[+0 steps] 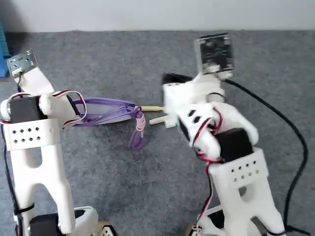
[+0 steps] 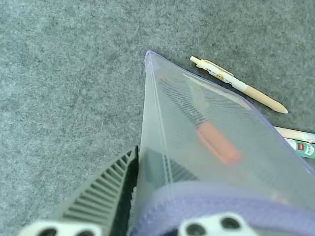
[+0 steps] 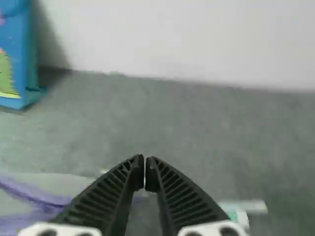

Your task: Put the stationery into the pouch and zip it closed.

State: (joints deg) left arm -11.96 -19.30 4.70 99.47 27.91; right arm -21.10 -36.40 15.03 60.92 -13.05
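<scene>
Left tool (image 2: 139, 167) clamps pouch (image 2: 206, 147) edge; orange item already inside. Right tool (image 3: 144, 166) pinched closed, empty. Beige pen (image 2: 241, 84) and green-white pen (image 2: 297, 141) on worktop (image 2: 59, 73) beside pouch. Risk: closed tool nudges pens away; pouch slips from thin grip.

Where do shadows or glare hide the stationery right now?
High view: even light, no glare on the pouch or the two pens. Left wrist view: the pouch's translucent side lets an orange item show through; no glare. Right wrist view: a dark shadow lies by the blue box at the wall; the shut right pincer is evenly lit.
</scene>
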